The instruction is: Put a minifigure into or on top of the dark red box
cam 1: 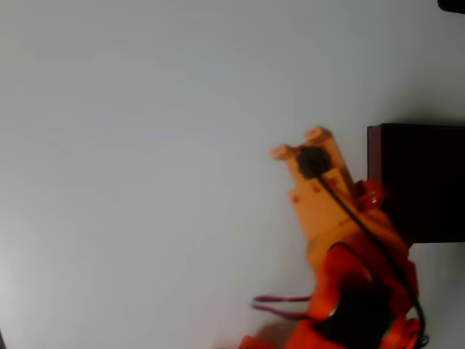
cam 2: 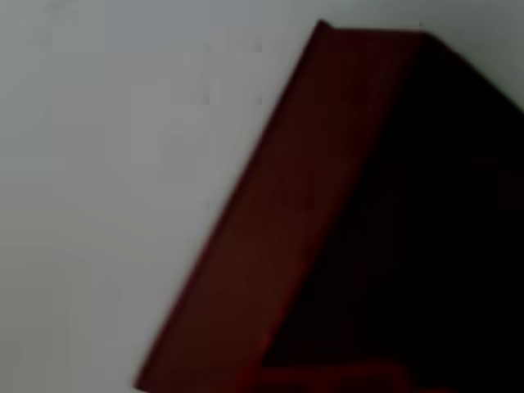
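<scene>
One dark red box [cam 1: 421, 182] with a black inside. One orange gripper [cam 1: 301, 145] beside it; can't tell its grip.

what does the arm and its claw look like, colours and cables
The claw is pale orange plastic with blocky, rounded tips and a round black part on top. The arm behind it is deeper orange-red with dark recesses. A thin black cable runs along it, and pink and dark wires trail beside its base.

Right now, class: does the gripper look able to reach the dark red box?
Probably yes. In the overhead view the gripper sits just left of the dark red box, with its red part overlapping the box's left edge.
</scene>
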You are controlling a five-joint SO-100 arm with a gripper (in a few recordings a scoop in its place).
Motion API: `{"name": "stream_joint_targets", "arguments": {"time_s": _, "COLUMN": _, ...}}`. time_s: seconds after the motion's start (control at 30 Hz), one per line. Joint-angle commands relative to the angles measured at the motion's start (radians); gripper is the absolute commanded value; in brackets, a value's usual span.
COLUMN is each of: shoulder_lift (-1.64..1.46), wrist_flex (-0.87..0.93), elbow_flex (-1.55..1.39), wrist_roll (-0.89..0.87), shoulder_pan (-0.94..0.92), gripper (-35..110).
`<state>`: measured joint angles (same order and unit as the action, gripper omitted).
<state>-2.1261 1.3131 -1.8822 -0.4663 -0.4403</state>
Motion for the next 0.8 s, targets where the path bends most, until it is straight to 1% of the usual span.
{"name": "stream_joint_targets", "arguments": {"time_s": 0.0, "shoulder_lift": 0.066, "wrist_flex": -0.038, "elbow_flex": 0.084, "wrist_roll": 0.061, "shoulder_pan": -0.057, "gripper": 0}}
{"name": "stream_joint_targets", "arguments": {"time_s": 0.3, "shoulder_lift": 0.417, "wrist_flex": -0.081, "elbow_flex": 0.301, "wrist_roll": 0.179, "shoulder_pan": -0.129, "gripper": 0}}
{"name": "stream_joint_targets", "arguments": {"time_s": 0.6, "shoulder_lift": 0.77, "wrist_flex": -0.101, "elbow_flex": 0.512, "wrist_roll": 0.215, "shoulder_pan": -0.15, "gripper": 0}}
{"name": "stream_joint_targets", "arguments": {"time_s": 0.77, "shoulder_lift": 0.867, "wrist_flex": -0.067, "elbow_flex": 0.586, "wrist_roll": 0.206, "shoulder_pan": -0.169, "gripper": 8}}
